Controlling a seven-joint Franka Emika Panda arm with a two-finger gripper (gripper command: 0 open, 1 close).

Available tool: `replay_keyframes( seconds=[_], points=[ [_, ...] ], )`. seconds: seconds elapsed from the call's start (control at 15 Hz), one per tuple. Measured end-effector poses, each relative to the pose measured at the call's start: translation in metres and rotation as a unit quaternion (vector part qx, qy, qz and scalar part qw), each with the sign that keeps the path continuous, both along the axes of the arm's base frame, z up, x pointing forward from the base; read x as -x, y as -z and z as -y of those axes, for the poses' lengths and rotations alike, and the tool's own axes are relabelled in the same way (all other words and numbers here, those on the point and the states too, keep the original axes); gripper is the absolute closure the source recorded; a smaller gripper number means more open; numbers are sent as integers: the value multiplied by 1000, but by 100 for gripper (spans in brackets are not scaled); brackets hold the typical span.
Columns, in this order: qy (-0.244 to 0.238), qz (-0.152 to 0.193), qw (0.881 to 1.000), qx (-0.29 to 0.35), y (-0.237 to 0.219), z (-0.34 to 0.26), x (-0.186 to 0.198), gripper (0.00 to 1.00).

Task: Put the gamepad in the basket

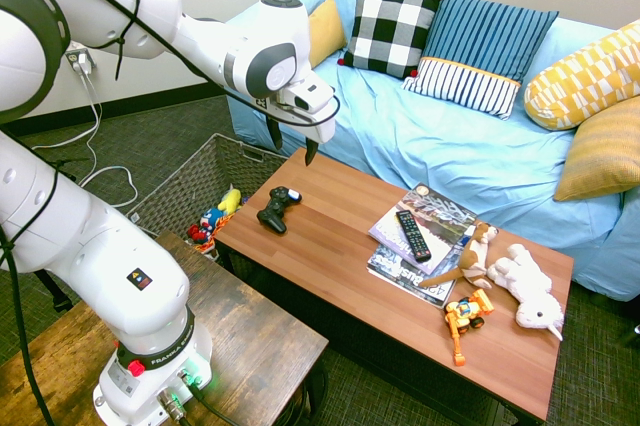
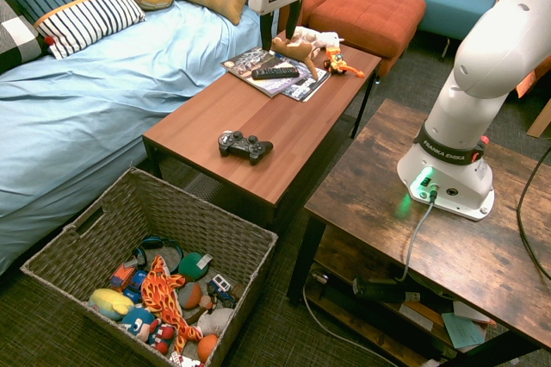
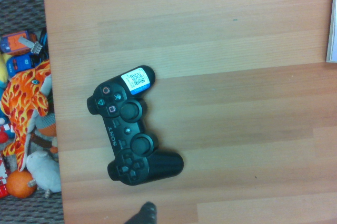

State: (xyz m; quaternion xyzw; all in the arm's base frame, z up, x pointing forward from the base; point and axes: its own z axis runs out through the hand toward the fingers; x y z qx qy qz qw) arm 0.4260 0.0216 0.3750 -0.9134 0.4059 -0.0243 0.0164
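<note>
The woven grey basket (image 2: 155, 212) holds toys, including an orange-patterned plush (image 2: 164, 298).

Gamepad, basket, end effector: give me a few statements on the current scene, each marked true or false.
1. The gamepad lies on the coffee table. True.
2. The end effector is closed around the gamepad. False: it is open and above the table, with nothing between its fingers.
3. The basket is empty. False: toys lie in it.
4. A white sticker is on one handle of the gamepad. True.
5. The remote is in the basket. False: it lies on the magazines.
6. The basket stands on the floor. True.
</note>
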Motion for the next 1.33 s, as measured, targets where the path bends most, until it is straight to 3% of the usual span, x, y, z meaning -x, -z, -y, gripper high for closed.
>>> replay_keyframes(
  seconds=[0.53,0.73,1.33],
  points=[
    [-40,22,999,-8,19,-37,-27,0],
    [-66,13,998,-12,55,-66,-40,0],
    [-79,-33,996,2,185,-102,-58,0]
  ],
)
